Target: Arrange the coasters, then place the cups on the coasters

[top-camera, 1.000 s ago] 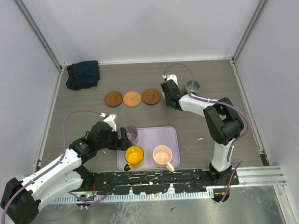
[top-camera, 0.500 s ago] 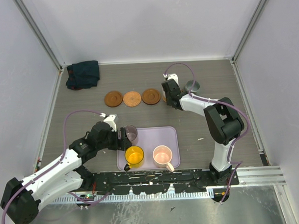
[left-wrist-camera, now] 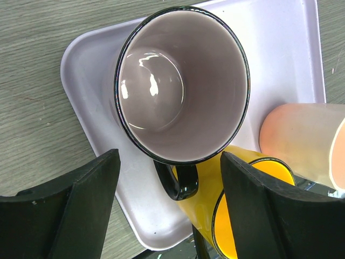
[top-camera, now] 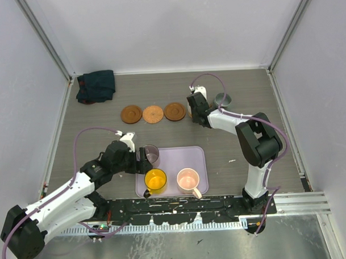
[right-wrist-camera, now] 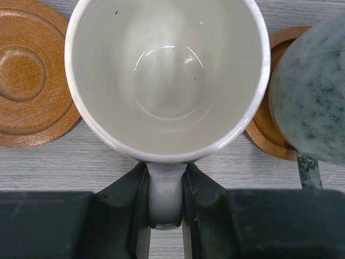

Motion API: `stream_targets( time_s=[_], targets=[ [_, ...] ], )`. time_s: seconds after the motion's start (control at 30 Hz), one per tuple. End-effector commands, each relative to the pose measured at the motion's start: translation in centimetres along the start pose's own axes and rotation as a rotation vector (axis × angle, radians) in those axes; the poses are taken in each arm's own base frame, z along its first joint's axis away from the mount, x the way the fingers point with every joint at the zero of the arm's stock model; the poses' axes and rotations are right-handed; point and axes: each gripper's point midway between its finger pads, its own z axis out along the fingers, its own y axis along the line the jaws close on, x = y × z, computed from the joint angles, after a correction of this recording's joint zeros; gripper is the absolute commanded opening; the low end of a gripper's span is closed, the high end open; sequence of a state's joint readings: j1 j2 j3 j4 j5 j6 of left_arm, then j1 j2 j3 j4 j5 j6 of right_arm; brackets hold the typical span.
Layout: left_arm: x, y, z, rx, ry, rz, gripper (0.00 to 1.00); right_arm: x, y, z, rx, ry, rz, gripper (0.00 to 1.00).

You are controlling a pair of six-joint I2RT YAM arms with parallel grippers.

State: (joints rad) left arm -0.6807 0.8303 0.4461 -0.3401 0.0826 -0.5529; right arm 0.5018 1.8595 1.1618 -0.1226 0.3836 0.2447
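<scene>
Midway: right pincer clamps white cup by its handle; green cup sits on a coaster; left pincer, wide open, straddles purple cup on tray.

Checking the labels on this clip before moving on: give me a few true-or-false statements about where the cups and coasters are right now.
1. The right hand grips the white cup by its handle. True.
2. The yellow cup stands on a wooden disc. False: it stands on the tray.
3. Three coasters lie in a row on the table. True.
4. The left hand is shut on the purple cup. False: its jaws stand open, one on either side of the cup's handle.
</scene>
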Motion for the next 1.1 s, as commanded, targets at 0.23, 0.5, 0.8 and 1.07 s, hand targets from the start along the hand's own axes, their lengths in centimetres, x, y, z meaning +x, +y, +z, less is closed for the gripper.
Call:
stream_targets(
  time_s=[0.23,0.5,0.8,1.07],
  targets=[
    [-0.8,-0.6,0.1,0.028,-0.034,0.013,0.76,-2.3,-0.1,-0.1,0.016,-0.083,0.075,0.08],
    [-0.7,-0.6,0.1,0.028,-0.032,0.010,0.76,-1.9,-0.4,-0.5,0.023,-0.071,0.082,0.32],
    [-0.7,-0.7,0.0,0.033,-0.033,0.009,0.77,-2.0,-0.6,-1.1,0.021,-0.074,0.084,0.53],
    [-0.8,-0.9,-0.3,0.042,-0.036,0.011,0.76,-1.5,-0.7,-1.8,0.011,-0.063,0.096,0.66]
  ],
)
